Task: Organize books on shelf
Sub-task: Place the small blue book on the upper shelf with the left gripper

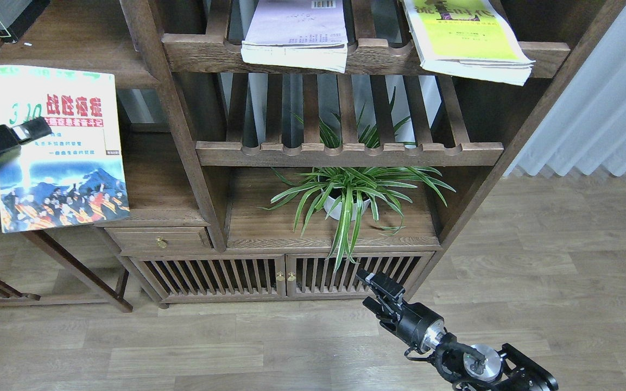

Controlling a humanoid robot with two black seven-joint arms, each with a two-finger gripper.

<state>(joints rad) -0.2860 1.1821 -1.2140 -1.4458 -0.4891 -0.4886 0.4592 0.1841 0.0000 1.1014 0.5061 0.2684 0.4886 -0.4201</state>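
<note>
While the left end effector [30, 130] clamps the red-titled book [57, 152] beside the shelf [150, 214], ready for placing, the right end effector [380, 290] hangs low; its fingers are open.

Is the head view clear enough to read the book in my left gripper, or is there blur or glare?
Head view: the red-titled book is sharp, its red title legible; the left gripper shows slight motion blur at its tip. Even soft light, no strong glare; the right gripper is dark with little detail.
</note>
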